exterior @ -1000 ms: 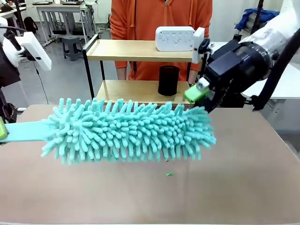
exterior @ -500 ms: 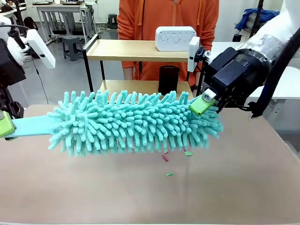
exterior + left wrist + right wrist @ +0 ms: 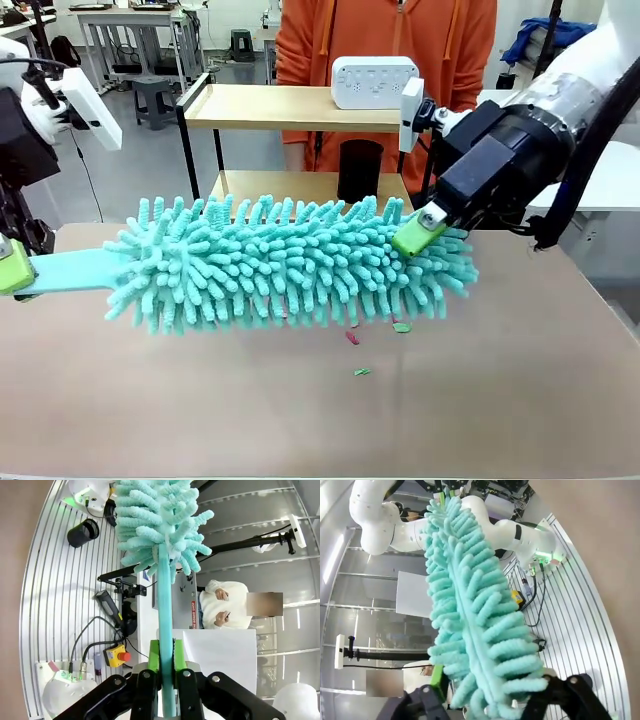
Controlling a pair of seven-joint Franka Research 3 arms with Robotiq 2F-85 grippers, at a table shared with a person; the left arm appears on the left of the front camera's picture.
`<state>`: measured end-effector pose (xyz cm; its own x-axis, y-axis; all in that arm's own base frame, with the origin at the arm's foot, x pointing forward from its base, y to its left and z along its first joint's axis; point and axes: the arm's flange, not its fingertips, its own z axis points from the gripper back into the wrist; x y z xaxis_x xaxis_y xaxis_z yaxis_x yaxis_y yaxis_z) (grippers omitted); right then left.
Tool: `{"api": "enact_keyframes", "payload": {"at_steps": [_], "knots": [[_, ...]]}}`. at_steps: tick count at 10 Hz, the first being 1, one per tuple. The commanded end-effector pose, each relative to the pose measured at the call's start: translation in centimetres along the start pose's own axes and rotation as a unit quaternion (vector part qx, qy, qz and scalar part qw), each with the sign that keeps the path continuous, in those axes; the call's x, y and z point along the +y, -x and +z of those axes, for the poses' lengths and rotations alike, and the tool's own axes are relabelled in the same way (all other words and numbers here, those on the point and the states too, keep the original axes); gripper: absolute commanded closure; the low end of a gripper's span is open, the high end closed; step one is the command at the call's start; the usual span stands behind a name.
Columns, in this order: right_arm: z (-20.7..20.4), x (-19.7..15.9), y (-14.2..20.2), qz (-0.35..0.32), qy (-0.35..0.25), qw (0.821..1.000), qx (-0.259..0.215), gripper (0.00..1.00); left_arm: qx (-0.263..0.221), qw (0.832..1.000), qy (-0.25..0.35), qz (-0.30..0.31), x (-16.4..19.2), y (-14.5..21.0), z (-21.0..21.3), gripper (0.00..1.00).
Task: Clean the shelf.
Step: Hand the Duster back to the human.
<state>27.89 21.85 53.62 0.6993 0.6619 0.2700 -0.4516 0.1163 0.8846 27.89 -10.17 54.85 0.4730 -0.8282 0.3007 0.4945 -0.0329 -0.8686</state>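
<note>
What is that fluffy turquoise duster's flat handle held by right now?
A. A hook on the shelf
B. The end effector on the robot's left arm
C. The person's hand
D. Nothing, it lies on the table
B: in the left wrist view the left end effector has its green-padded fingers clamped on the flat handle of the fluffy turquoise microfibre duster, which hangs above the brown table.
</note>
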Motion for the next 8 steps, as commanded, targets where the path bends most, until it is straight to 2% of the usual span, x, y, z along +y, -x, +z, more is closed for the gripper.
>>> {"api": "enact_keyframes", "payload": {"at_steps": [1,2,8], "knots": [[-0.36,-0.27,0.03,0.014,0.008,1.0,-0.015,0.65,-0.005,1.0,0.012,-0.014,0.13,-0.19,-0.2,0.87],[-0.32,-0.34,0.04,0.014,0.008,1.0,-0.019,1.0,-0.001,1.0,0.013,-0.013,0.22,-0.27,-0.31,0.87],[-0.15,-0.64,0.13,0.006,0.004,1.0,-0.023,1.0,-0.004,1.0,0.0,0.001,0.74,-0.45,-0.51,0.87]]}}
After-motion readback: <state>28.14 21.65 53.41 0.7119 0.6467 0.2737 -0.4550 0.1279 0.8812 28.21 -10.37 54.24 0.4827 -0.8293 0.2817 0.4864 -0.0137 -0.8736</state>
